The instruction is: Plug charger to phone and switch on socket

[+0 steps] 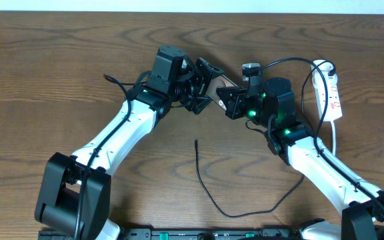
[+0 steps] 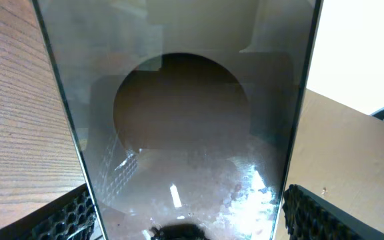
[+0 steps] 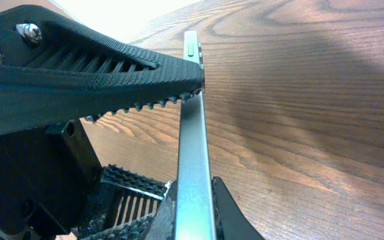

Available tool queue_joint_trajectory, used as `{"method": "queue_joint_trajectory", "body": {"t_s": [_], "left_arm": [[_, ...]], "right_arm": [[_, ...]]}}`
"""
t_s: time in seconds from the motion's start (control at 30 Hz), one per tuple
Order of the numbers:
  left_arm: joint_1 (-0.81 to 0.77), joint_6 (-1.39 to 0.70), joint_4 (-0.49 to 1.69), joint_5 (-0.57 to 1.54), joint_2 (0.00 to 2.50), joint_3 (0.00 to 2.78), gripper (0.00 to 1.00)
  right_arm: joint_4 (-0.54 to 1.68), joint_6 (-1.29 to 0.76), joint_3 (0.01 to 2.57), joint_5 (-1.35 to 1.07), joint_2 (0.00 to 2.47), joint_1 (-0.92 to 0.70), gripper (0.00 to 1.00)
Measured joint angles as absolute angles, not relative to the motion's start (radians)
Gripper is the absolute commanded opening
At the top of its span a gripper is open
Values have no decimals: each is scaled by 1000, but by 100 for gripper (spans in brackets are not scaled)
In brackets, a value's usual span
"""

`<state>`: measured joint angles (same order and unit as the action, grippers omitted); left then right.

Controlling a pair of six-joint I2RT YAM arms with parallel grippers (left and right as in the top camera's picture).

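The bronze-brown phone (image 1: 217, 85) is held off the table in my right gripper at the middle back. My left gripper (image 1: 207, 87) is opening around its width; its glossy face (image 2: 185, 133) fills the left wrist view between the two fingers (image 2: 187, 217). My right gripper (image 1: 232, 101) is shut on the phone's thickness; the right wrist view shows the phone edge-on (image 3: 193, 147) clamped between the fingers (image 3: 193, 217). The black charger cable lies loose on the table, plug tip (image 1: 197, 142) pointing toward the phone. The white power strip (image 1: 330, 93) lies at the far right.
The charger cable loops (image 1: 245, 215) toward the front edge and back up under the right arm. The strip's white cord (image 1: 334, 137) runs down the right side. A black cable (image 1: 292, 61) arcs over the right wrist. The wooden table (image 1: 59, 80) lies all around.
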<state>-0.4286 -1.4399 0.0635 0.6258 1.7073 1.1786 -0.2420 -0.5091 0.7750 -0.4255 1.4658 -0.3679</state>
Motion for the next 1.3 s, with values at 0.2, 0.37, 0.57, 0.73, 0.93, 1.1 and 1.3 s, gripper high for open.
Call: {"method": "queue_joint_trajectory", "body": {"t_s": [0.2, 0.37, 0.57, 0.73, 0.93, 1.1, 1.3], "left_arm": [[-429, -1440, 64, 626, 1707, 1179, 89], [-429, -1440, 63, 626, 1707, 1179, 89], [-428, -1436, 57, 633, 1707, 1179, 90], [-415, -1436, 56, 658, 1707, 1179, 90], [-379, -1436, 56, 697, 1707, 1179, 90], [-356, -1434, 56, 724, 1707, 1179, 90], [-324, -1393, 56, 744, 1707, 1179, 90]], "right_arm": [[-242, -512, 775, -425, 1466, -368, 1], [-242, -512, 775, -424, 1466, -368, 1], [-241, -521, 775, -427, 1466, -348, 1], [-240, -528, 775, -425, 1466, -313, 1], [-239, -566, 775, -426, 1466, -277, 1], [-275, -682, 774, -430, 1466, -239, 1], [-434, -920, 772, -480, 1466, -226, 1]]}}
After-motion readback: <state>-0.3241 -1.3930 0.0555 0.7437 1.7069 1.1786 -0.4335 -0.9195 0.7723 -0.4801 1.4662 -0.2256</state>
